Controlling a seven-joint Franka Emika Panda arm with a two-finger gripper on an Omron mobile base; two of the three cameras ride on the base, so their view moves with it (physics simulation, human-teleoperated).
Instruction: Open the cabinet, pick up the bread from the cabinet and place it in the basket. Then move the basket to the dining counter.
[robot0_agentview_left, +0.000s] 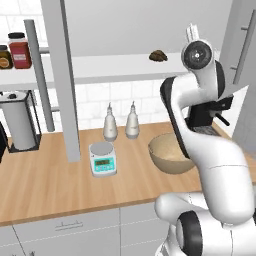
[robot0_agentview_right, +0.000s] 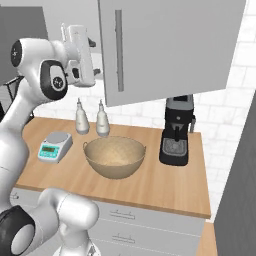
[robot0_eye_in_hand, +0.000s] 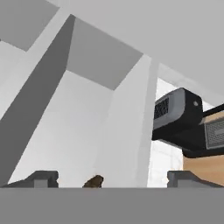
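The cabinet (robot0_agentview_left: 100, 66) stands open, its doors (robot0_agentview_right: 165, 50) swung out. On its pale shelf lies the bread (robot0_agentview_left: 158, 55), a small dark brown roll. My gripper (robot0_agentview_right: 95, 57) is raised to shelf height in front of the opening and is open with nothing between its fingers. In the hand view the bread (robot0_eye_in_hand: 93, 182) lies ahead between the two spread fingertips (robot0_eye_in_hand: 41, 178), still at a distance. The tan basket (robot0_agentview_left: 172, 152) rests on the wood worktop below, seen also as the basket (robot0_agentview_right: 115, 156) in the right base view. The dining counter is out of view.
A black coffee machine (robot0_agentview_right: 176, 132) stands right of the basket. A small scale (robot0_agentview_left: 103, 159) and two bottles (robot0_agentview_left: 110, 122) are to its left. A paper towel holder (robot0_agentview_left: 19, 122) and jars (robot0_agentview_left: 19, 50) are at the far left. The open left door (robot0_agentview_left: 62, 75) hangs over the worktop.
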